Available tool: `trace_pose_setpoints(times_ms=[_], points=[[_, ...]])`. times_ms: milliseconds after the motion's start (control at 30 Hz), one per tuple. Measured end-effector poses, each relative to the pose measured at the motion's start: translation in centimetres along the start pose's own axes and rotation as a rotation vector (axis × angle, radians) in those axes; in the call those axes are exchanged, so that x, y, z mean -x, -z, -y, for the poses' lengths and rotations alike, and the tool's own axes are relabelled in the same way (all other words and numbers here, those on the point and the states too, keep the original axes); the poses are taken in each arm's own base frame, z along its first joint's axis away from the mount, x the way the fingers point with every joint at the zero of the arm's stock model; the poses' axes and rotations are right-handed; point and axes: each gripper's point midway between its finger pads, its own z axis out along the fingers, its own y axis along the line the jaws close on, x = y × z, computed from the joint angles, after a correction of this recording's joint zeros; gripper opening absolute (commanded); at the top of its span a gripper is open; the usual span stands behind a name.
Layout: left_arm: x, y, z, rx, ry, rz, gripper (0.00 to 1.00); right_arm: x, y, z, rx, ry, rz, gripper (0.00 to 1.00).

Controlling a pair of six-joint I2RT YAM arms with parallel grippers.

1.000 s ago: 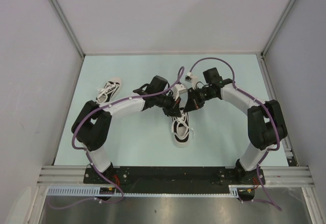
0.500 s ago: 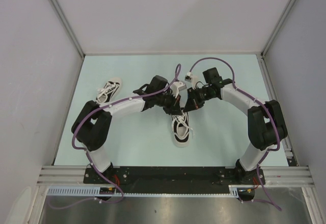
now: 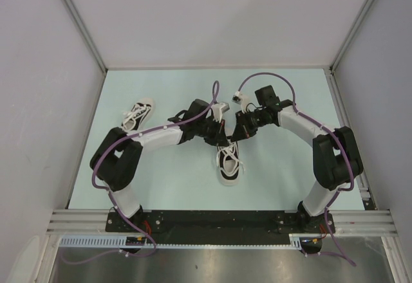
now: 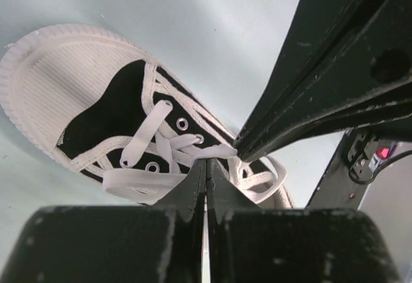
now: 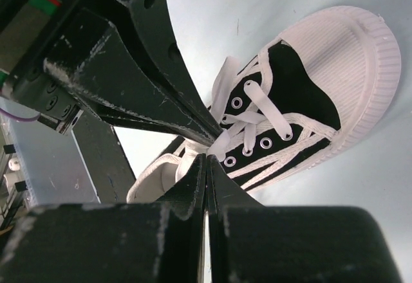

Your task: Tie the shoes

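One of the shoes [image 3: 228,165], black canvas with a white toe cap, lies mid-table with its toe away from the arms' bases. The other shoe [image 3: 138,114] lies at the back left. Both grippers meet over the middle shoe's tongue end. My left gripper [image 3: 220,141] [image 4: 206,164] is shut on a white lace [image 4: 215,152] that runs across to the right gripper's fingertips [image 4: 248,143]. My right gripper [image 3: 230,140] [image 5: 207,158] is shut on a white lace [image 5: 223,144] beside the left gripper's fingertips [image 5: 207,135]. A wide lace loop [image 4: 138,184] hangs to the left of the left gripper's tips. The loose laces [image 3: 235,162] cross the eyelets.
The pale green table [image 3: 167,173] is walled by grey panels with metal rails [image 3: 77,26] at left, back and right. Purple cables [image 3: 257,77] arc over both wrists. A black base bar [image 3: 212,222] runs along the near edge.
My left wrist has shifted slightly toward the back left, and its purple cable swung with it. The right arm and both shoes have stayed almost still.
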Motion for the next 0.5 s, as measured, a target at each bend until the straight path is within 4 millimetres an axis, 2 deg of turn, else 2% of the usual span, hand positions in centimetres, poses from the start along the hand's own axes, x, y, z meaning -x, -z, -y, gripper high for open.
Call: trace_pose_setpoints(times_ms=[133,500], points=[[0.2,0.1,0.3,-0.009,0.034,0.024,0.00,-0.1,-0.1,-0.2,0.004,0.003,-0.003,0.01],[0.3,-0.1,2.0,-0.118,0.094,0.074,0.00,-0.4,0.2,-0.4,0.005,-0.014,-0.014,0.22]])
